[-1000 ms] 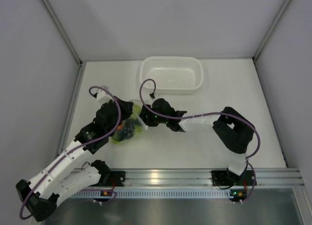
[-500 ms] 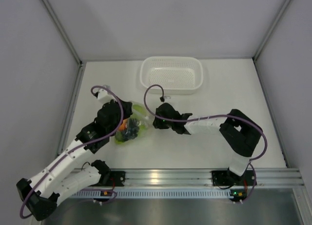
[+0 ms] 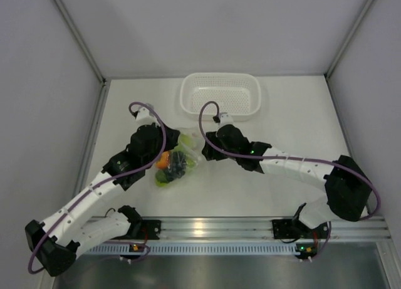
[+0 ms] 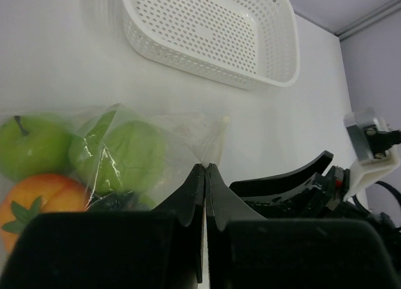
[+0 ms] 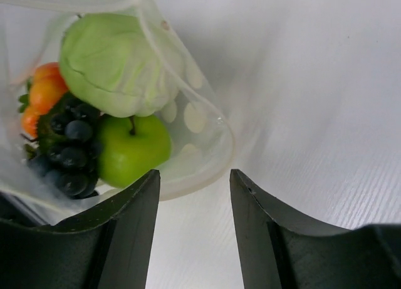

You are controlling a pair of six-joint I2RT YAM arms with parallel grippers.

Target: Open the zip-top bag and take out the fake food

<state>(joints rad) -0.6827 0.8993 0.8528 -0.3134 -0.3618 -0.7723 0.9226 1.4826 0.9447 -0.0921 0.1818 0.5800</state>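
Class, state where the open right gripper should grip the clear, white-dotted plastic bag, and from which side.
The empty curved lip of the clear, white-dotted plastic bag, from the side facing the right gripper: only thin film lies there, while the plastic fruit bulges deeper inside.

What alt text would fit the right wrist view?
The right gripper stands open at the bottom edge, the clear white-dotted zip-top bag hanging just ahead of its gap over the white table. Inside the bag are a pale green ball, a green apple, a dark grape bunch and a red-yellow fruit.
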